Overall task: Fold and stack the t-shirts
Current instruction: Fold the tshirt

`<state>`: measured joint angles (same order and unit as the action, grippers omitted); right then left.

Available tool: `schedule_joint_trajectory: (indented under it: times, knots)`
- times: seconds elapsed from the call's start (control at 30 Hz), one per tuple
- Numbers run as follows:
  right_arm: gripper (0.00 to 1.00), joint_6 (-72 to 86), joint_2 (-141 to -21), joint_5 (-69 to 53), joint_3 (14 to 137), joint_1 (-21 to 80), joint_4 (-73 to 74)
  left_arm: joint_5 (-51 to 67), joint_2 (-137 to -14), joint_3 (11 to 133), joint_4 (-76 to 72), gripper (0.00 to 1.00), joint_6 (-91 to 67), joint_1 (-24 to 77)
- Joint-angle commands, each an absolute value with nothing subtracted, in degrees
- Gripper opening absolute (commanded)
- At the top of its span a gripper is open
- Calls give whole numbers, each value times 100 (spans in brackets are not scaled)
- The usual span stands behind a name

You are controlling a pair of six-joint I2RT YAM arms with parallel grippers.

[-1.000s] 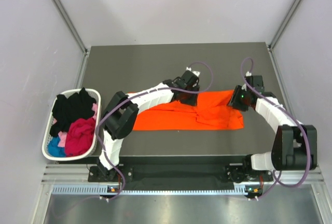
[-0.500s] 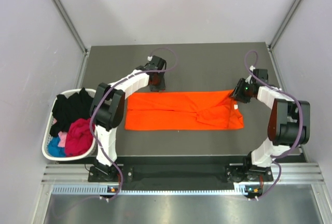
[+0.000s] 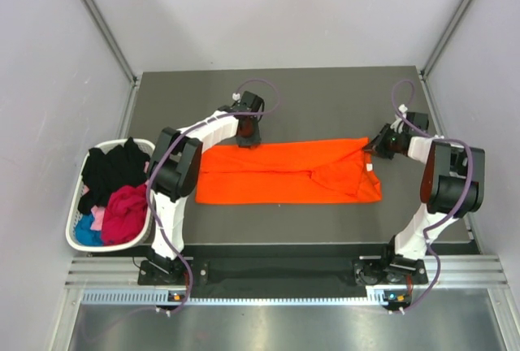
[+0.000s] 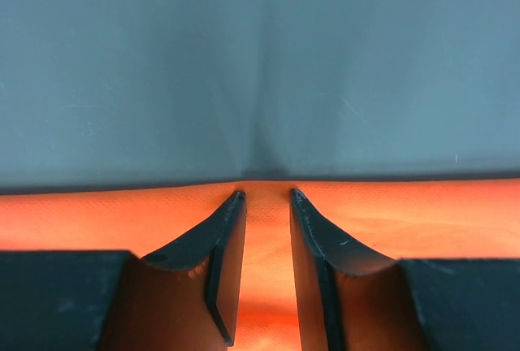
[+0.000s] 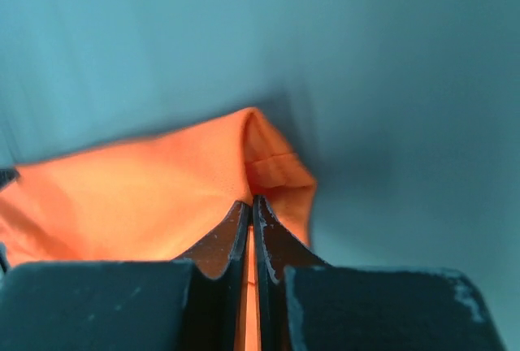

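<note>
A bright orange t-shirt (image 3: 276, 174) lies as a long folded strip across the dark table (image 3: 325, 99). My left gripper (image 3: 246, 135) stands over the strip's far edge, left of its middle. In the left wrist view the left gripper (image 4: 264, 194) is open, its jaws apart either side of flat orange cloth (image 4: 266, 245). My right gripper (image 3: 375, 148) is at the shirt's far right corner. In the right wrist view the right gripper (image 5: 253, 201) is shut on a raised fold of the orange shirt (image 5: 162, 197).
A white basket (image 3: 71, 225) stands off the table's left edge, holding a black t-shirt (image 3: 114, 168), a magenta one (image 3: 128, 209) and a blue one (image 3: 88, 231). Grey walls close in the table on three sides.
My left gripper has moved from the middle of the shirt's far edge to its left part. My right gripper has shut on the shirt's far right corner.
</note>
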<state>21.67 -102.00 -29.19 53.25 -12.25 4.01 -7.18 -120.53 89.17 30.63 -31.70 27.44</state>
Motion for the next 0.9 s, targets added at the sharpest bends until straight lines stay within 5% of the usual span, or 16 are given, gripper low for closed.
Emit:
schedule_joint_trajectory:
  times: [0.0, 0.27, 0.47, 0.67, 0.87]
  knots:
    - [0, 2311, -9977, -2918, 5107, -1468, -272, -1072, -12436, 8842, 3252, 34, -3287, 2531]
    - [0, 2593, -9616, -2979, 4781, -1503, -492, -941, -12454, 8868, 3155, 34, -3252, 2522]
    - [20, 2443, -9379, -2936, 5036, -1503, 156, -923, -12218, 9342, 3690, 34, -2962, 2522]
    - [28, 2452, -8799, -2190, 5300, -1468, 1589, -1230, -11383, 9694, 4666, 36, -2550, 2505]
    - [29, 2891, -8237, -1670, 5037, -1441, 2355, -1213, -10627, 8625, 4703, 36, -2435, 2304]
